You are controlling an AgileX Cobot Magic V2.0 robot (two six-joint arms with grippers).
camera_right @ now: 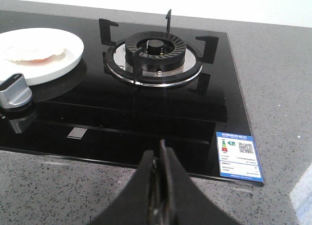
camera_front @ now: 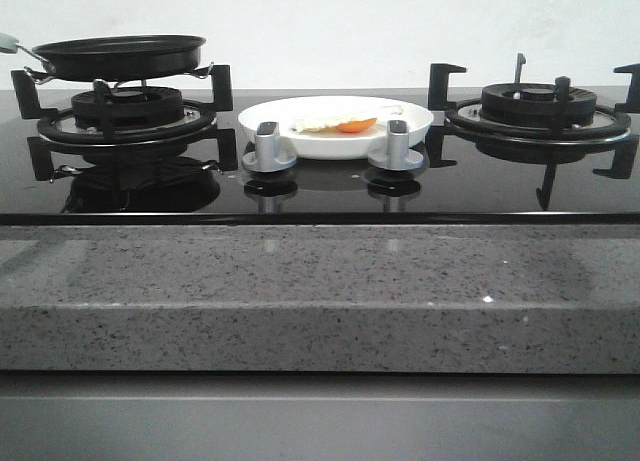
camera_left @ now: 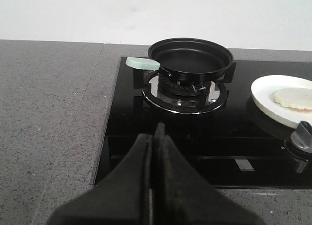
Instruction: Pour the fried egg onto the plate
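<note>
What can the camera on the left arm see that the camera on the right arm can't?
Only the left wrist view shows the black frying pan, empty, sitting on the left burner, and the left gripper, shut. Only the right wrist view shows the bare right burner, a label sticker on the glass, and the right gripper, also shut. Both show the plate holding the fried egg, one silver knob each, the black glass cooktop and the grey counter.

A blue-and-white label [camera_right: 238,154] with a QR code sits on my hob's [camera_right: 146,112] front right corner. Its print is too small to read.
</note>
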